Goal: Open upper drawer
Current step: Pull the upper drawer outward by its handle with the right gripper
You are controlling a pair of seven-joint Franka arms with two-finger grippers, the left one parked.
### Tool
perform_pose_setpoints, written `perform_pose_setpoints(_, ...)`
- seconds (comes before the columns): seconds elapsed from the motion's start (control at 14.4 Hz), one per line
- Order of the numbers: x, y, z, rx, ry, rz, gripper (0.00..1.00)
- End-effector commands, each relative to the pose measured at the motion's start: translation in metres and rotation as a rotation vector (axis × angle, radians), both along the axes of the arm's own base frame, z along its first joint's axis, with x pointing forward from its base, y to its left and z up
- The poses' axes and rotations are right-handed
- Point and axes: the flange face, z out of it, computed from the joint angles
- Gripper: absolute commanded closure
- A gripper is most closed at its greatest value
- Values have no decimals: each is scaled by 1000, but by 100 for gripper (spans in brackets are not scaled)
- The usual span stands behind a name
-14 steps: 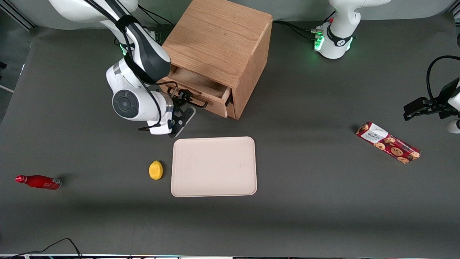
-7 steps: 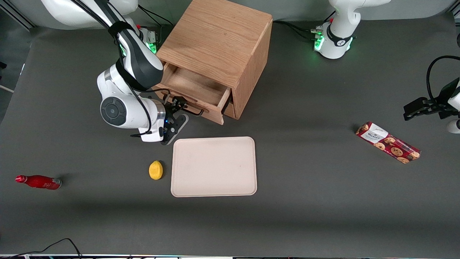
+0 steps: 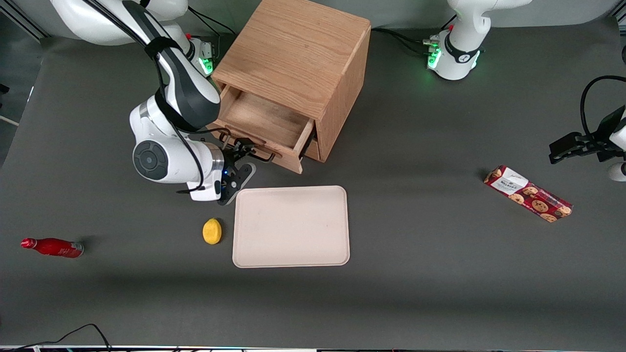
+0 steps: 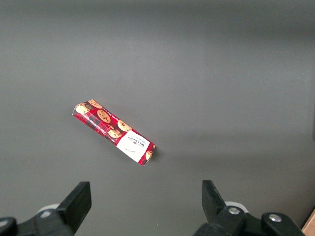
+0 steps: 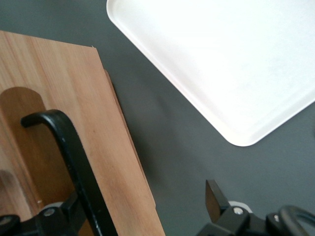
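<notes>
At upper drawer [image 3: 261,122] front | end effector [image 3: 239,152] spread wide around black handle [image 5: 74,162]

The right arm reaches down from its base and bends at the elbow, its white wrist high over the tabletop and turned toward the cabinet. Its hand [image 3: 243,152] sits at the front of the pulled-out upper drawer [image 3: 264,124]. In the wrist view the fingers [image 5: 215,198] stand apart, with the black handle [image 5: 74,162] beside one of them, not clamped.
</notes>
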Motion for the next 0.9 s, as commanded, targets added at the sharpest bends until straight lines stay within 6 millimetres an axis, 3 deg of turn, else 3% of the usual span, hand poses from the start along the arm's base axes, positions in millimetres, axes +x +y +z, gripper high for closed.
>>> perform_pose_setpoints(0.0, 19, -10, 8, 0, 8, 29, 0)
perform_pose_setpoints(0.14, 20, -11, 7, 9, 5, 54, 0)
perform_pose_setpoints(0.35, 30, -32, 0, 10, -6, 75, 0)
perform_pose_setpoints(0.83, 44, -45, -5, -11, -28, 89, 0)
